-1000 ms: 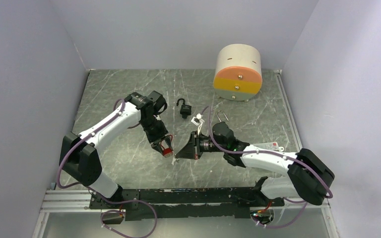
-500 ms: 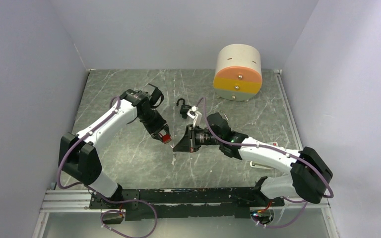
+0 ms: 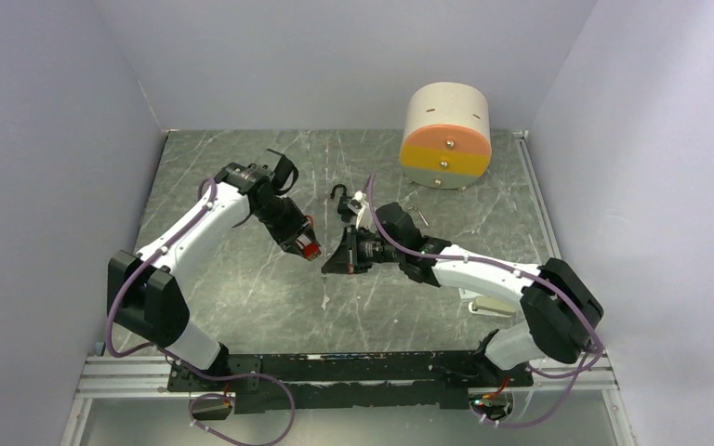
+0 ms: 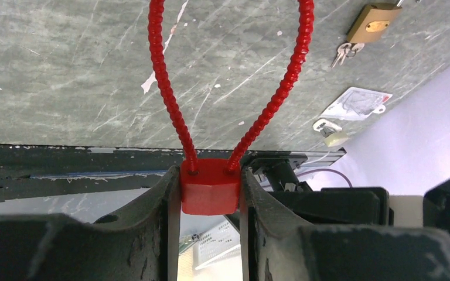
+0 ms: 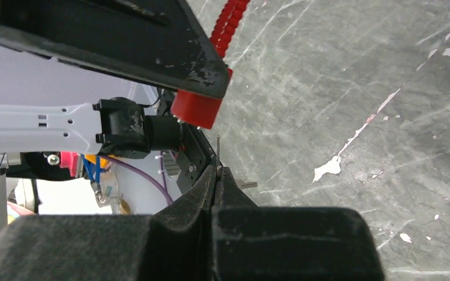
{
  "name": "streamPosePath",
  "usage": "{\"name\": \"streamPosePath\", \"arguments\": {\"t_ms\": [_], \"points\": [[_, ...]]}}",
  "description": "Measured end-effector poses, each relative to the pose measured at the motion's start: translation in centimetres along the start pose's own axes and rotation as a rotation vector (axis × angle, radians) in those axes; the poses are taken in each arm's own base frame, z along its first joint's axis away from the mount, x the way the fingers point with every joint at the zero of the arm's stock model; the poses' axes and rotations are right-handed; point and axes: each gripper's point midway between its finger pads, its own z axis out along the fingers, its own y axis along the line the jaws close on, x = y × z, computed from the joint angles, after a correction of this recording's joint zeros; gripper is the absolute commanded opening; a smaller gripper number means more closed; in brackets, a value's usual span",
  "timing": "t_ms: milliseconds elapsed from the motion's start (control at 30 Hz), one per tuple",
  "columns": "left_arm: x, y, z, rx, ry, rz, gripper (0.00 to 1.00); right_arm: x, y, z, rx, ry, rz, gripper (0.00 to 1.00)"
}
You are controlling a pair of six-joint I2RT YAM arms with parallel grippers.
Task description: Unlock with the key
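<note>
The left arm (image 3: 195, 223) rises from the lower left and bends right toward mid-frame. The left gripper (image 3: 305, 243) points down and to the right, its jaws partly apart and clamped on the body of the red lock (image 4: 210, 187), with the beaded cable loop (image 4: 170, 88) reaching back up beside the gripper. Just right of it, the right gripper (image 3: 328, 268) has its jaws pressed together on a thin key (image 5: 218, 151), whose tip is near the lock. The right arm (image 3: 483, 269) stretches leftward from the lower right.
</note>
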Motion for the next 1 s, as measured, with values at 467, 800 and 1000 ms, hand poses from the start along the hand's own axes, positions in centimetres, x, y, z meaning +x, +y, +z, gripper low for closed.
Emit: {"name": "streamPosePath", "arguments": {"t_ms": [467,800,1000], "points": [[-0.3,0.0,-0.5,0.017,0.011,0.016,0.03,-1.3,0.5,0.4,-0.019,-0.025,0.016,0.00],[-0.3,-0.1,-0.6,0.024,0.015,0.014,0.02,-1.4,1.1,0.4,-0.049,-0.023,0.006,0.00],[-0.3,-0.2,-0.7,0.030,0.013,0.016,0.03,-1.7,0.9,0.3,-0.044,-0.031,0.013,0.00]]}}
